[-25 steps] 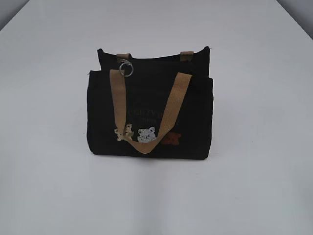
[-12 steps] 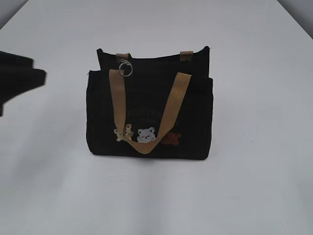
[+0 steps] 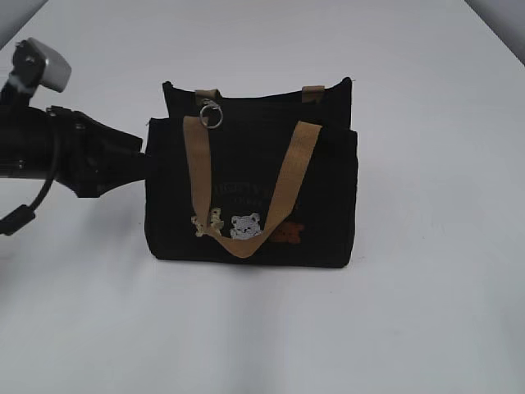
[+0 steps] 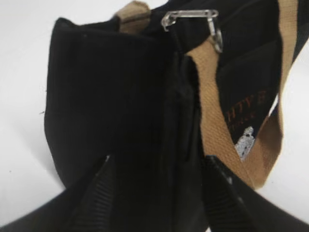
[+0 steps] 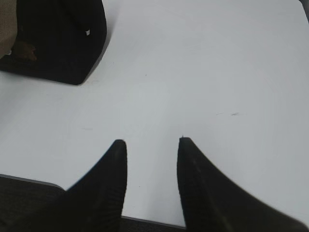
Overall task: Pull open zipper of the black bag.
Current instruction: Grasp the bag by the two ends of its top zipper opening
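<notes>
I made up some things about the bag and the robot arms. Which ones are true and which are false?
1. The bag stands upright on the table. True.
2. The silver ring hangs near a tan strap. True.
3. The right gripper is holding the ring. False: it is open over bare table, away from the bag.
4. The left gripper is at the bag's end, with a finger on each side. True.
5. The bag lies flat on its side. False: it stands up.
6. The bear patches are on the bag's back. False: they are on the front, down low.
</notes>
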### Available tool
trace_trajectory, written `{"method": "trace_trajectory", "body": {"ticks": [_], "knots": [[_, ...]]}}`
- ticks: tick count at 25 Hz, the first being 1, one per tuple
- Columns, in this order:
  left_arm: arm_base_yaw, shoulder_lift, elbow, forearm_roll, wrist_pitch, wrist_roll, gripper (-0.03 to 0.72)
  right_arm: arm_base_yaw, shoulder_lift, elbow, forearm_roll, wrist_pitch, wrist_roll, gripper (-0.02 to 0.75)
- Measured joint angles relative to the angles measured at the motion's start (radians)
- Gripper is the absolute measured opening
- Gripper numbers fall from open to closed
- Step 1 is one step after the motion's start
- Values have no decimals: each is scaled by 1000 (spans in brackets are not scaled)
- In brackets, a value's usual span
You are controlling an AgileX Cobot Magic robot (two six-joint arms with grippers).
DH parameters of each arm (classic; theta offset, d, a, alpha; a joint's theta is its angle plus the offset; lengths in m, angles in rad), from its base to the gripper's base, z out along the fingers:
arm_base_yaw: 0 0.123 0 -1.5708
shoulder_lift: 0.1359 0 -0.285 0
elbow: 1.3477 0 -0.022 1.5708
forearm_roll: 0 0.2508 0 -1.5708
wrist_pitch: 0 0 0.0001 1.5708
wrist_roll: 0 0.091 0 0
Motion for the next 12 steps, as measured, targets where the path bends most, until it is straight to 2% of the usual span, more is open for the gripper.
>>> {"method": "trace_trajectory", "body": {"ticks": [3,4,7,8,12], "knots": [[-43,82,-60,-9,-1,5,415,0,23,-2,54,0,-68,282],[-67,98,-79,-1,-4,5,372,0,55,-7,99,-4,-130,282],[-136,121,-111,31,-65,9,120,0,206,-32,286,-103,-359,282],[-150,121,-117,32,-97,9,67,0,282,-41,350,-161,-423,282],[-165,121,-118,25,-132,9,65,4,646,-104,645,-324,-743,282]]}}
